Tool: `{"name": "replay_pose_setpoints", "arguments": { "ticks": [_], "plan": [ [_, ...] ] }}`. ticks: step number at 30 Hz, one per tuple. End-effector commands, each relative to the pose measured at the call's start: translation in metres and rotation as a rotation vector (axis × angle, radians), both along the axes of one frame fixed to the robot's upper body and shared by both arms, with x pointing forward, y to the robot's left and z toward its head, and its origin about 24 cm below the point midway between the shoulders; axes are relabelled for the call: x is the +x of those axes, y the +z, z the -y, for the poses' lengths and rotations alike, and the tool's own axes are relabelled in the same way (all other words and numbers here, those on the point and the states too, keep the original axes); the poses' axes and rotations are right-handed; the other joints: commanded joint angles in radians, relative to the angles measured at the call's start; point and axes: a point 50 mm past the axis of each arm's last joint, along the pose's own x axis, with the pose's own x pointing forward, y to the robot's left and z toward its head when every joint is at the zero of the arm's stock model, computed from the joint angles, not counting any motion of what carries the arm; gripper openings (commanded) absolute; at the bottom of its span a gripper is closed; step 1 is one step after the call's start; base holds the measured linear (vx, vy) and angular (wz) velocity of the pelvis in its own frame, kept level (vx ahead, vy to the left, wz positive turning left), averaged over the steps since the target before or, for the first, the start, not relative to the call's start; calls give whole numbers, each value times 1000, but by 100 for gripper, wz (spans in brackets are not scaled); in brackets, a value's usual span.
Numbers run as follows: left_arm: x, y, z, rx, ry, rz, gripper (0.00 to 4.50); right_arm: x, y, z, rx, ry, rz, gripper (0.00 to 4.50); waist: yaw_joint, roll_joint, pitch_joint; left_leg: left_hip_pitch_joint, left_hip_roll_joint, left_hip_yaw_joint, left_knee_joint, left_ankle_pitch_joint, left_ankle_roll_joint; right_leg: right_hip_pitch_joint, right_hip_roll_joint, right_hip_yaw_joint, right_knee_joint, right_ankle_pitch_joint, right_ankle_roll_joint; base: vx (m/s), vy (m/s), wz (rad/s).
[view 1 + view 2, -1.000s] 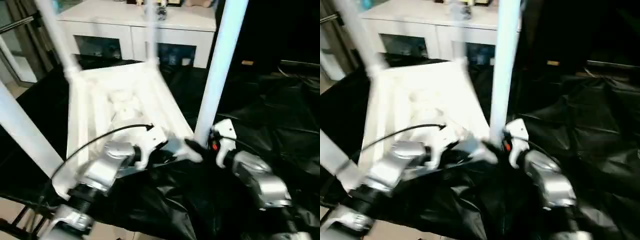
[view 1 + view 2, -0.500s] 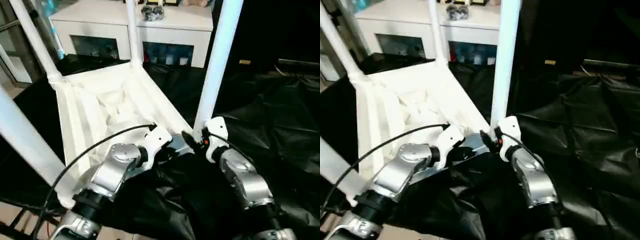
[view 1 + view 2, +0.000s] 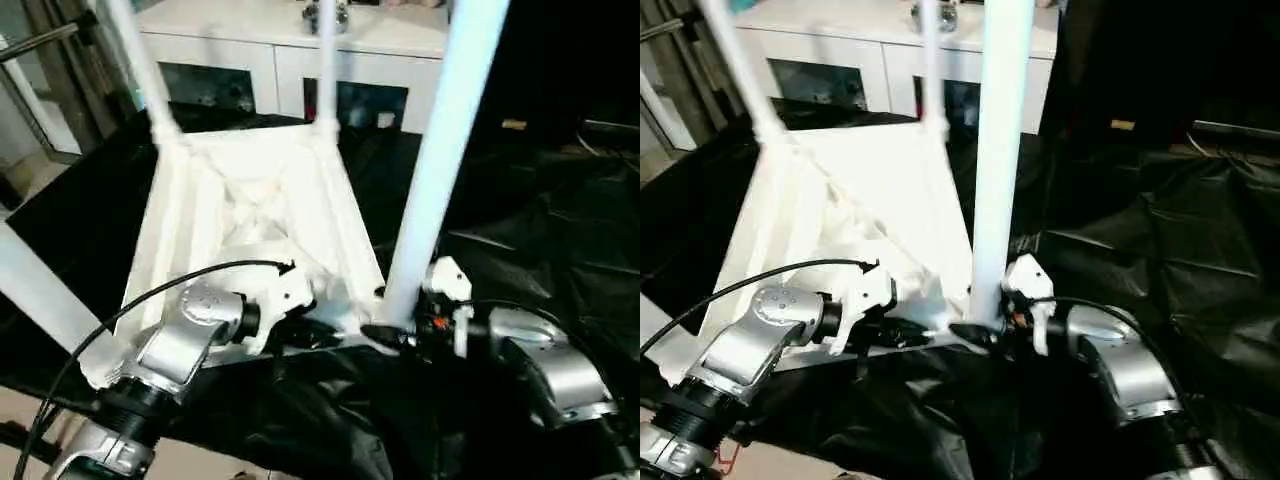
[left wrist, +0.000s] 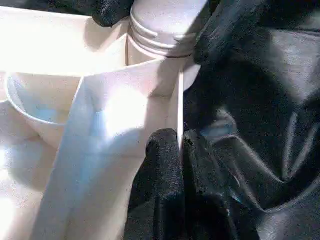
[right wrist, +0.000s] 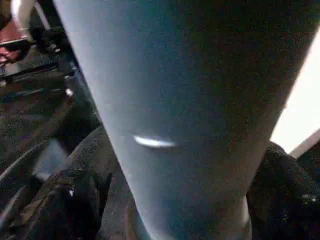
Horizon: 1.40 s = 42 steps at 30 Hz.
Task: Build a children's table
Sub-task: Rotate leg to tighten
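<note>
The white tabletop (image 3: 250,200) lies upside down on black sheeting, ribbed underside up, with all its white legs standing in the corner sockets. My left gripper (image 3: 300,335) is at the near rim; in the left wrist view its fingers (image 4: 165,155) are shut on the thin rim wall just beside the near right socket (image 4: 160,30). My right gripper (image 3: 395,335) reaches in from the right at the base of the near right leg (image 3: 440,150). In the right wrist view that leg (image 5: 165,100) fills the picture, with a finger (image 5: 65,200) pressed on either side.
A white glass-door cabinet (image 3: 290,45) stands close behind the tabletop. Crumpled black sheeting (image 3: 540,220) covers the floor to the right and in front. The near left leg (image 3: 40,300) slants across the left edge. A metal bar (image 3: 40,40) shows at the far left.
The head view has shifted. My right forearm has swung lower and out to the right, its gripper staying at the leg's base. The left gripper still holds the near rim.
</note>
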Motion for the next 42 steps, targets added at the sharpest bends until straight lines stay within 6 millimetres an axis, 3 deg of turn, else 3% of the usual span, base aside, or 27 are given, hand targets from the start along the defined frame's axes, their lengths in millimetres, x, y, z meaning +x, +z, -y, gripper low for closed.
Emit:
{"name": "replay_pose_setpoints", "arguments": {
  "ticks": [1, 3, 4, 6, 7, 8, 14, 20, 21, 24, 26, 27, 28, 30, 31, 34, 37, 38, 42],
  "plan": [
    [5, 10, 5, -35, -50, 34, 0, -9, 2, -12, 41, 112, -19, 340, 1, -9, -49, 16, 23, -8, -66, -281, 41, 39, -35, 28, -73, -248, -224, 0, 0, 0],
    [5, 10, 3, -31, -53, 33, 0, -9, 3, -12, 42, 124, -24, 316, 2, -8, -49, 15, 23, -9, -66, -282, 37, 38, -35, 29, -73, -259, -217, 0, 0, 0],
    [6, 10, 2, -32, -52, 31, 0, -10, 3, -13, 49, 127, -28, 304, 0, -16, -50, 13, 23, -8, -66, -278, 36, 40, -35, 28, -73, -265, -211, 0, 0, 0],
    [6, 10, 1, -33, -51, 30, 0, -10, 3, -14, 54, 130, -31, 293, 1, -13, -50, 12, 23, -10, -66, -266, 34, 40, -37, 29, -71, -267, -209, 0, 0, 0],
    [7, 10, 0, -33, -48, 30, 0, -11, 4, -15, 66, 136, -39, 285, 0, -20, -50, 12, 23, -9, -66, -262, 36, 40, -36, 28, -72, -267, -207, 0, 0, 0],
    [7, 10, -1, -34, -41, 29, 0, -12, 3, -17, 73, 146, -50, 265, 3, -18, -51, 11, 23, -10, -66, -251, 38, 40, -37, 29, -69, -262, -207, 0, 0, 0],
    [7, 9, 4, -56, -7, 28, 0, -15, -1, -20, 93, 140, -76, 258, 5, -15, -52, 9, 22, -9, -63, -228, 45, 41, -37, 28, -67, -229, -213, 0, 0, 0],
    [10, 8, 18, -63, 116, 31, 0, -8, -10, -30, 123, -32, -57, 254, 1, -13, -48, 12, 21, -12, -69, -284, 16, 38, -39, 26, -79, -338, -188, 0, 0, 0],
    [11, 7, 23, -67, 147, 34, 0, -4, -14, -32, 106, -106, -46, 254, 1, -2, -46, 13, 20, -14, -70, -294, 12, 36, -39, 26, -80, -353, -183, 0, 0, 0],
    [10, 5, 46, -105, 211, 28, 0, 5, -24, -39, 95, -312, -44, 254, -15, -7, -44, 10, 17, -18, -74, -335, -10, 35, -37, 23, -90, -424, -150, 0, 0, 0],
    [9, 4, 51, -105, 220, 28, 0, 6, -24, -42, 102, -332, -42, 254, -20, -9, -43, 13, 15, -18, -73, -350, -5, 31, -37, 23, -97, -459, -133, 0, 0, 0],
    [10, 3, 60, -98, 247, 30, 0, 8, -27, -51, 101, -377, -51, 254, -19, -4, -45, 15, 14, -18, -72, -352, -3, 30, -37, 23, -97, -461, -130, 0, 0, 0],
    [10, 3, 60, -98, 247, 30, 0, 8, -27, -51, 101, -377, -51, 254, -23, -7, -44, 12, 13, -16, -72, -349, 3, 27, -35, 24, -101, -464, -126, 0, 0, 0],
    [12, 1, 70, -78, 283, 47, 0, 10, -31, -60, 75, -437, -56, 254, -22, 1, -45, 11, 12, -18, -73, -344, 5, 28, -36, 23, -101, -477, -116, 0, 0, 0],
    [13, 1, 73, -65, 295, 57, 0, 12, -32, -64, 61, -458, -50, 254, -26, -2, -44, 9, 10, -19, -72, -350, 4, 27, -35, 21, -104, -494, -109, 0, 0, 0],
    [16, 2, 76, -50, 312, 83, 0, 14, -31, -65, 60, -480, -37, 323, -26, 6, -46, 11, 11, -20, -73, -363, 5, 24, -34, 21, -108, -509, -95, 0, 0, 0],
    [16, 3, 75, -44, 312, 90, 0, 15, -30, -62, 75, -513, -39, 347, -27, 6, -47, 9, 12, -22, -77, -374, 6, 25, -33, 19, -108, -491, -94, 0, 0, 0],
    [16, 1, 71, -38, 298, 94, 0, 15, -28, -57, 70, -539, -13, 360, -28, 13, -47, 10, 13, -22, -78, -382, 3, 24, -32, 19, -109, -477, -97, 0, 0, 0],
    [15, 0, 68, -40, 275, 100, 0, 17, -23, -49, 58, -556, 31, 390, -31, 13, -49, 12, 15, -21, -81, -389, 4, 26, -31, 19, -106, -425, -116, 0, 0, 0]
  ]
}}
